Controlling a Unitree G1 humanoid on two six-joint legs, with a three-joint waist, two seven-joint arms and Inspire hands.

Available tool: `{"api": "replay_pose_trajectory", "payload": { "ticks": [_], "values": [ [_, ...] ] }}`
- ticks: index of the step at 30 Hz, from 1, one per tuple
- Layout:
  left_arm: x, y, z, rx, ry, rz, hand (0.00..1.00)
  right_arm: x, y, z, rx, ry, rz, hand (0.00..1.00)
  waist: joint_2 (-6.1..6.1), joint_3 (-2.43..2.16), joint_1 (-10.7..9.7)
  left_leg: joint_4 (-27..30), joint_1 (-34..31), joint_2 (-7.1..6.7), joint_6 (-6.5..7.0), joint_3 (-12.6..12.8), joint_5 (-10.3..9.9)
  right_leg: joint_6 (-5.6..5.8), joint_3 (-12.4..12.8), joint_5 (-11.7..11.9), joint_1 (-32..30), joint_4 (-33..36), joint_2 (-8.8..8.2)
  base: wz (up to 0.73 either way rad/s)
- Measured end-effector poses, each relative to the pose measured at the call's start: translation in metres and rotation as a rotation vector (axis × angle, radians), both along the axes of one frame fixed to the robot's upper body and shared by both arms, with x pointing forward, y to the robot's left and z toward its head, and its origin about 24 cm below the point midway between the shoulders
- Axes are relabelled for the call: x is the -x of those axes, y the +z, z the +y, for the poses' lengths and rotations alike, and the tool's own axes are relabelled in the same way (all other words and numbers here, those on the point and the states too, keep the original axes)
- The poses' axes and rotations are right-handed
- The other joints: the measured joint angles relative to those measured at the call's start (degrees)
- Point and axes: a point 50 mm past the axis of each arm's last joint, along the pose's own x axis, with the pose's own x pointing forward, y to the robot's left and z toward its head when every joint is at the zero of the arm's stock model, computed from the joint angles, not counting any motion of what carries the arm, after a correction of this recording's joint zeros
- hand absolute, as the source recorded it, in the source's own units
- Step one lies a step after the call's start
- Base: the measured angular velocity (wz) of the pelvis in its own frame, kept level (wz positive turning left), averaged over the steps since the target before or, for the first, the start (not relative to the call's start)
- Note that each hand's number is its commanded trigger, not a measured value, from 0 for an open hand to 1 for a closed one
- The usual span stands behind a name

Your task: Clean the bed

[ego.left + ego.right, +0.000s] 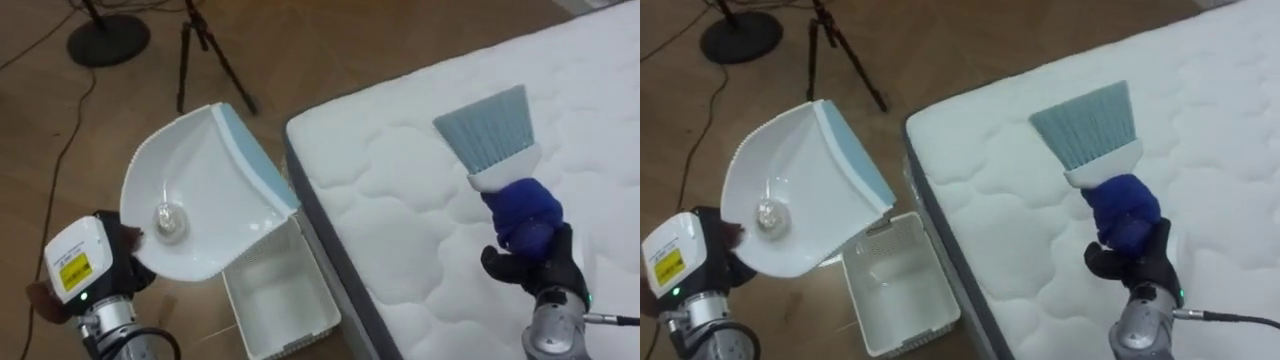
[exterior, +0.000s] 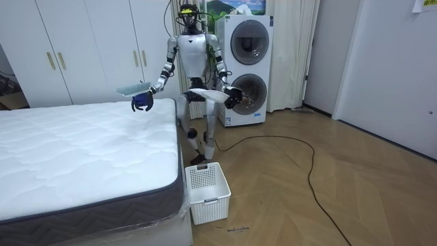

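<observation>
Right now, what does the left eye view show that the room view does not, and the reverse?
Left eye view: a small crumpled ball lying in the dustpan, and a tripod on the floor. Room view: the robot standing at the bed's corner, two stacked washing machines behind it, white wardrobes. Both: the mattress, the white basket, the left hand gripping the dustpan, the right hand gripping the brush.

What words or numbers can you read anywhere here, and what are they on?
Yellow sticker behind the left hand: print too small to read.
Yellow paper on the wall: too small to read.
Dustpan, brush, basket: no writing visible.
</observation>
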Motion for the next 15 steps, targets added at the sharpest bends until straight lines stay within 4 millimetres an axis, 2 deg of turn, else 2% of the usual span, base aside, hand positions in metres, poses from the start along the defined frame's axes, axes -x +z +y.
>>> {"api": "replay_pose_trajectory", "payload": {
  "ticks": [1, 2, 3, 4, 5, 6, 7, 8, 9, 11, 12, 14, 15],
  "values": [
    [-0.001, 0.000, 0.000, 0.000, -0.006, 0.002, 1.00, 0.002, -0.002, -0.001, 0.001, -0.009, 0.010, 0.00, 0.04, 0.00, -0.5, 0.0, 0.0, -0.91, 0.56, -2.2, 0.2, 0.08, 2.1, 0.1, -0.4, 2.3, -0.16, 0.96],
    [-0.003, 0.001, -0.001, 0.002, -0.015, 0.005, 1.00, 0.005, -0.006, -0.003, 0.002, -0.021, 0.029, 0.00, 0.05, 0.02, -1.6, 0.0, 0.3, -1.49, 1.53, -4.7, 0.0, 0.08, 8.5, 0.1, -2.5, 5.2, -0.07, 0.94],
    [-0.004, 0.002, -0.002, 0.004, -0.017, 0.003, 1.00, 0.006, -0.007, -0.003, 0.001, -0.025, 0.037, 0.00, 0.14, 0.06, -1.6, 0.0, 0.2, -1.69, 1.68, -6.2, 0.1, 0.09, 13.6, -0.1, -4.0, 6.0, 0.57, 0.77],
    [-0.005, 0.002, -0.002, 0.009, -0.016, -0.001, 1.00, 0.008, -0.010, -0.004, 0.001, -0.030, 0.053, 0.00, 0.44, 0.19, -1.5, -0.1, 0.1, -2.43, 1.84, -9.6, 0.3, 0.20, 20.2, -0.3, -7.0, 6.1, 1.76, 0.71],
    [-0.005, 0.002, -0.001, 0.010, -0.015, 0.001, 1.00, 0.010, -0.012, -0.004, 0.001, -0.033, 0.062, 0.00, 0.71, 0.22, -2.2, -0.1, 0.0, -3.38, 1.73, -13.3, 0.5, 0.20, 23.4, -0.3, -9.6, 5.7, 2.06, 0.79],
    [-0.005, 0.002, 0.000, 0.005, -0.018, 0.001, 1.00, 0.011, -0.013, -0.004, 0.001, -0.035, 0.065, 0.00, 0.75, 0.24, -2.8, -0.1, 0.0, -4.03, 1.74, -15.3, 0.8, 0.34, 25.1, -0.1, -10.8, 5.3, 2.09, 1.19],
    [-0.006, 0.003, 0.001, -0.006, -0.027, 0.004, 1.00, 0.014, -0.015, -0.004, 0.001, -0.045, 0.073, 0.00, 0.55, 0.16, -4.5, -0.1, 0.0, -5.29, 1.81, -18.8, 1.4, 1.24, 28.3, 0.9, -12.3, 4.6, 3.43, 1.14],
    [-0.006, 0.003, 0.001, -0.012, -0.037, 0.006, 1.00, 0.015, -0.016, -0.004, 0.004, -0.049, 0.078, 0.00, 0.47, 0.13, -5.2, -0.1, 0.1, -5.72, 1.90, -19.9, 1.8, 1.30, 29.6, 1.3, -13.0, 3.9, 4.15, 1.30],
    [-0.006, 0.003, -0.002, -0.014, -0.055, 0.015, 1.00, 0.017, -0.017, -0.006, 0.007, -0.056, 0.084, 0.00, 0.46, 0.11, -6.1, 0.3, 0.1, -6.64, 1.92, -21.5, 1.8, 0.95, 32.3, 2.5, -14.4, 2.7, 5.02, 1.06],
    [-0.007, 0.000, -0.009, -0.008, -0.099, 0.040, 1.00, 0.026, -0.023, -0.008, 0.011, -0.071, 0.120, 0.00, 0.84, 0.14, -6.4, 1.3, 0.2, -8.41, 2.06, -25.1, 1.7, 1.18, 37.3, 5.8, -16.6, 0.0, 6.00, 1.07],
    [-0.007, -0.001, -0.010, -0.005, -0.106, 0.045, 1.00, 0.029, -0.024, -0.009, 0.012, -0.074, 0.128, 0.00, 0.89, 0.14, -6.3, 1.6, 0.1, -8.75, 2.17, -25.6, 1.6, 1.16, 38.3, 6.6, -17.0, -0.6, 6.09, 0.84],
    [-0.007, -0.002, -0.009, -0.001, -0.111, 0.060, 1.00, 0.032, -0.025, -0.009, 0.014, -0.077, 0.141, 0.00, 1.19, 0.20, -6.2, 3.5, -0.7, -10.39, 1.44, -27.6, 0.9, 1.28, 40.5, 11.5, -18.0, -0.8, 6.08, 0.62],
    [-0.007, -0.002, -0.009, 0.000, -0.108, 0.060, 1.00, 0.032, -0.025, -0.010, 0.016, -0.078, 0.140, 0.00, 1.56, 0.19, -6.1, 3.9, -1.0, -10.46, 1.28, -28.1, 0.6, 1.01, 40.4, 11.5, -18.0, -0.4, 6.16, 0.43]
  ]
}}
